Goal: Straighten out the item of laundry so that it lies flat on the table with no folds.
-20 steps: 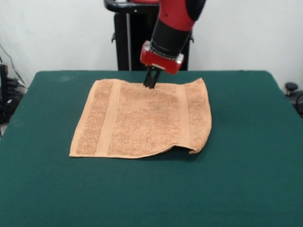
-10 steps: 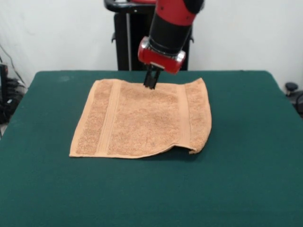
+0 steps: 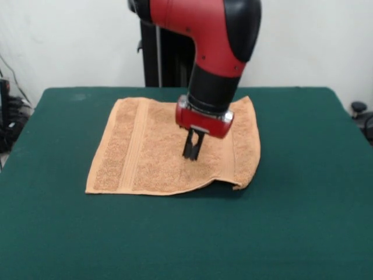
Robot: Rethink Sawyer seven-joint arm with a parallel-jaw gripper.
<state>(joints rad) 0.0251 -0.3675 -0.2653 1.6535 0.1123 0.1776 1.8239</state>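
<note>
The tan-orange terry towel (image 3: pixel 157 149) lies spread on the dark green table (image 3: pixel 303 221), near its middle and towards the far side. Two flat woven bands run near its left and right edges. Its near right corner (image 3: pixel 236 184) is curled up and folded under, leaving a raised lip. My gripper (image 3: pixel 192 156) hangs from the red and black arm over the towel's right half, just left of the right band. Its black fingers stand close together with nothing between them, tips at or just above the cloth.
The robot's black pedestal (image 3: pixel 160 52) stands behind the table's far edge. Dark cables and gear (image 3: pixel 9 111) sit off the table's left side, and a black caster (image 3: pixel 358 108) shows at the right.
The arm has swung from the towel's far edge towards the camera and down. The gripper now hangs over the towel's right half. The towel has not moved.
</note>
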